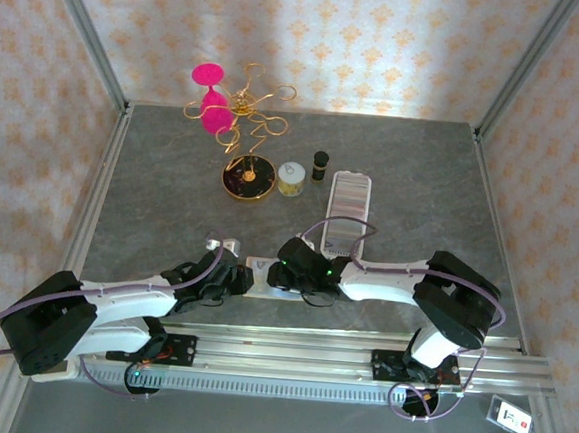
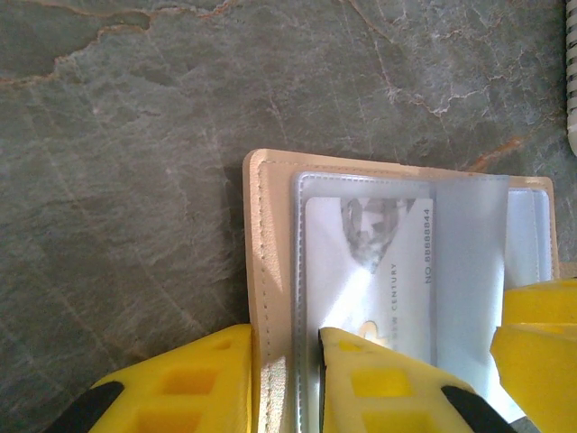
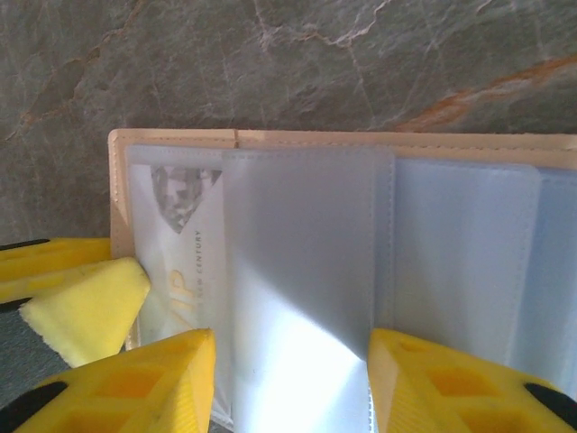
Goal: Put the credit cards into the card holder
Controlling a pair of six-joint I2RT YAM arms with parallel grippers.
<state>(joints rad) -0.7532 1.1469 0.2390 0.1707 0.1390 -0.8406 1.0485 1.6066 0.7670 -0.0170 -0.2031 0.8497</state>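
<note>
Near the 6 o'clock edge of the table [image 1: 402,185], the left gripper [image 2: 285,352] is closing on the beige cover of the opened card holder [image 2: 269,225], apparently to pin it flat while its pockets are worked. Seen from above, the holder lies spread from 9 to 3 o'clock. One credit card [image 2: 365,271] sits in a sleeve, its long side running 12 to 6 in the wrist views. The right gripper [image 3: 293,361] stands spread astride a loose clear pocket [image 3: 306,234], seemingly to keep it open.
</note>
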